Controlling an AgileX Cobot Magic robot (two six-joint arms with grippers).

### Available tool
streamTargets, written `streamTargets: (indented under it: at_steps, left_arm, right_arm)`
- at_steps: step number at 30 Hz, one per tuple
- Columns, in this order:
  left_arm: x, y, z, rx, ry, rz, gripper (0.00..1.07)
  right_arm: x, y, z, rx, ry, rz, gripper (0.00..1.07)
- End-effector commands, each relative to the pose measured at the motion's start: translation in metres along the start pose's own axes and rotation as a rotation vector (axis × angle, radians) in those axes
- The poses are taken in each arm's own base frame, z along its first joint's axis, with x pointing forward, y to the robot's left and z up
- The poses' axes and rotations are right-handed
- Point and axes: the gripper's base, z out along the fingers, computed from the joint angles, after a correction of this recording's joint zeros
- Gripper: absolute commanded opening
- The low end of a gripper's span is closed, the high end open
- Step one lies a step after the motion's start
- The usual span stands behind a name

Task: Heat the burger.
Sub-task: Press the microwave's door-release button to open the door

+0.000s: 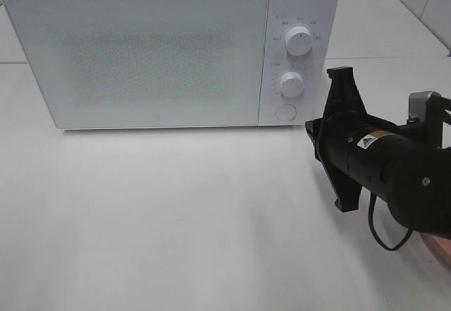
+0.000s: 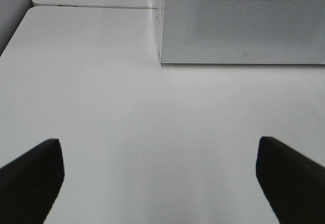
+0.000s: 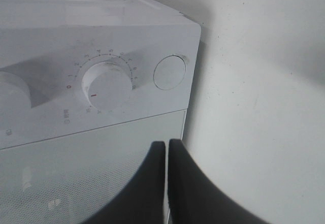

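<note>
The burger is out of view in every frame. A white microwave (image 1: 141, 50) stands at the back of the table with its door closed. My right gripper (image 1: 310, 129) is shut with nothing between its fingers. It points at the lower right corner of the microwave (image 3: 101, 10), and its tips (image 3: 166, 145) sit just below the round button (image 3: 169, 72). In the left wrist view my left gripper (image 2: 160, 183) is open and empty over bare table, facing the microwave door (image 2: 238, 21). It does not show in the exterior high view.
The control panel carries an upper knob (image 1: 299, 41), a lower dial (image 1: 290, 84) and the round button (image 1: 285, 112). A pink rim (image 1: 442, 244) peeks out under the right arm at the right edge. White table (image 1: 176, 219) stretches in front of the microwave.
</note>
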Motion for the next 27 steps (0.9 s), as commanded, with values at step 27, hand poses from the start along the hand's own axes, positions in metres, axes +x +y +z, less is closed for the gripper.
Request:
streamTargets:
  at_steps: [27]
  left_arm:
    - [0.001, 0.000, 0.001, 0.000, 0.005, -0.002, 0.98]
  right_arm:
    - [0.016, -0.015, 0.060, 0.048, -0.046, 0.044, 0.00]
